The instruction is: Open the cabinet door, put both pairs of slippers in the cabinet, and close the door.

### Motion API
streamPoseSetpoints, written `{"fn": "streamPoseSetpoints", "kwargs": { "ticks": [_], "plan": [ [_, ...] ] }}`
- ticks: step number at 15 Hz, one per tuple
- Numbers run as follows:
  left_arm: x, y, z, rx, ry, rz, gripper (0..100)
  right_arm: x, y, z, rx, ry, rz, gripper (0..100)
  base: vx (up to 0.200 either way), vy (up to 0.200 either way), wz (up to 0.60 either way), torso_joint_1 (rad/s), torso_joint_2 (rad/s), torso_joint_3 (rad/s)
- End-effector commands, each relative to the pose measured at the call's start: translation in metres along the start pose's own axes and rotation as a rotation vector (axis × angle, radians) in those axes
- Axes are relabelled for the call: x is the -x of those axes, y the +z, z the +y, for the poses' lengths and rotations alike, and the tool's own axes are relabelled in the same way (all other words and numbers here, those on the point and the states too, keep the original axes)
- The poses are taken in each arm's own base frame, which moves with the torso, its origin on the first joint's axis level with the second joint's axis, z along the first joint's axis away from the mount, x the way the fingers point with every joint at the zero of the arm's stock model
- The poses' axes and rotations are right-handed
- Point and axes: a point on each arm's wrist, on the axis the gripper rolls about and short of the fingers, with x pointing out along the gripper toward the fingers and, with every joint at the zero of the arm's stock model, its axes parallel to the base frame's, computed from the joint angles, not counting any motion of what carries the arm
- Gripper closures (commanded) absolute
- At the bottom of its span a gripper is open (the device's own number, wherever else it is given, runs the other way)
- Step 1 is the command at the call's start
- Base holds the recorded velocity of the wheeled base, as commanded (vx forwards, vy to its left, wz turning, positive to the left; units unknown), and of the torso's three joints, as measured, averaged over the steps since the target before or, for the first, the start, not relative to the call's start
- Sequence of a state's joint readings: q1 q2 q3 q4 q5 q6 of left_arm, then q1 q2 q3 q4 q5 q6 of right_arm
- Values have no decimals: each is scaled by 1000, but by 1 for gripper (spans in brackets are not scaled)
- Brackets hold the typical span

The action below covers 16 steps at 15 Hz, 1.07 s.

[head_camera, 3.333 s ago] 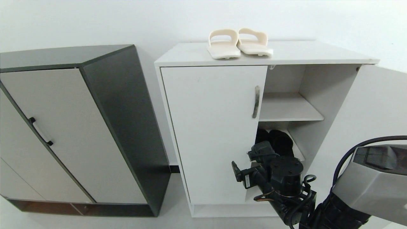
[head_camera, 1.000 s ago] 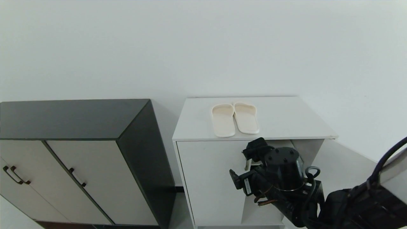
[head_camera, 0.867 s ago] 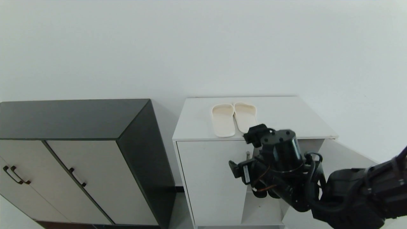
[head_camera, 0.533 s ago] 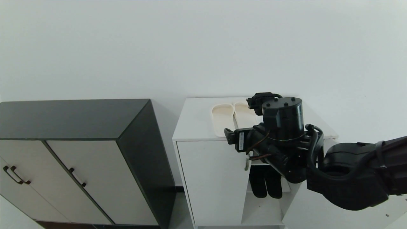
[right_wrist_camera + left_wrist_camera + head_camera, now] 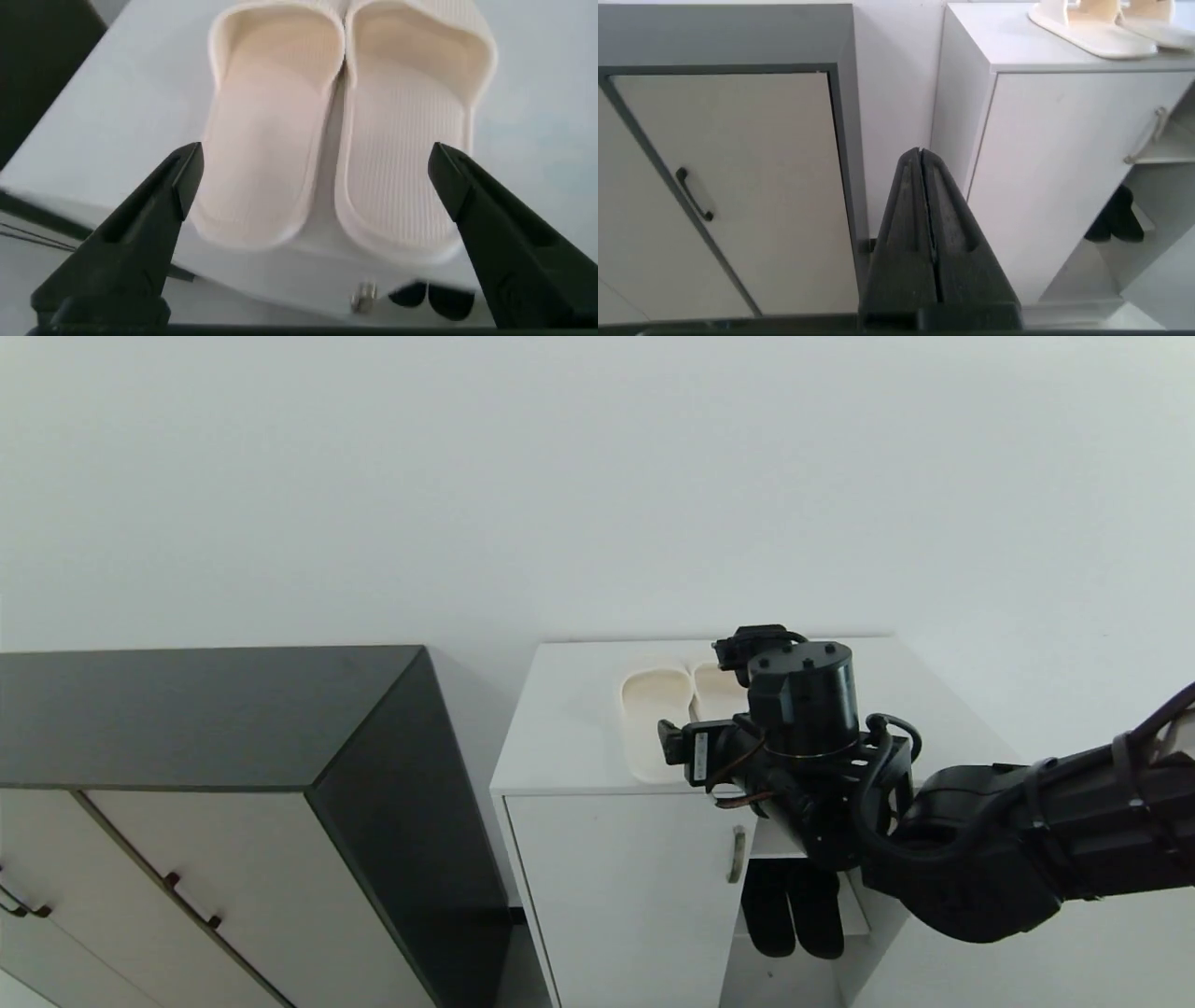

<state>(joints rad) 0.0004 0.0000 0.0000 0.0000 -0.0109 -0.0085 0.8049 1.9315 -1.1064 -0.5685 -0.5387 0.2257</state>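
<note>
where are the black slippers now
In the head view, the black slippers lie inside the white cabinet, on its open right side, beside the door handle.

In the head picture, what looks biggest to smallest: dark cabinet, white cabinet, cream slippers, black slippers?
1. Black-topped cabinet with grey doors
2. White wooden cabinet
3. Cream slippers and black slippers: about alike, both partly hidden, so unranked.

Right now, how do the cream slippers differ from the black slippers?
The cream slippers lie on top of the white cabinet, under the open right gripper; the black slippers are inside it, below the shelf. Cream slippers are pale, black slippers dark. Each pair lies side by side.
</note>
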Motion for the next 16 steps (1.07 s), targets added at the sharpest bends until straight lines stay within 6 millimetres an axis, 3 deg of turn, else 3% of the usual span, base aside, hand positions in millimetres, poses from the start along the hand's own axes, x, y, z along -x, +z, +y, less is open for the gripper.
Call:
{"fn": "streamPoseSetpoints", "kwargs": {
  "ticks": [1,7,12,16],
  "plan": [
    [0,0,0,1,0,0,100,-4,-5,0,7,-5,12,0,200,0,0,2,-2,2],
    [0,0,0,-1,0,0,100,-15,-16,0,17,-15,25,0,33,0,0,0,0,0],
    [0,0,0,-1,0,2,100,-54,-30,-2,77,-41,-49,0,0,0,0,0,0,0],
    [0,0,0,-1,-2,0,100,-72,-31,1,71,-48,-60,0,0,0,0,0,0,0]
  ]
}}
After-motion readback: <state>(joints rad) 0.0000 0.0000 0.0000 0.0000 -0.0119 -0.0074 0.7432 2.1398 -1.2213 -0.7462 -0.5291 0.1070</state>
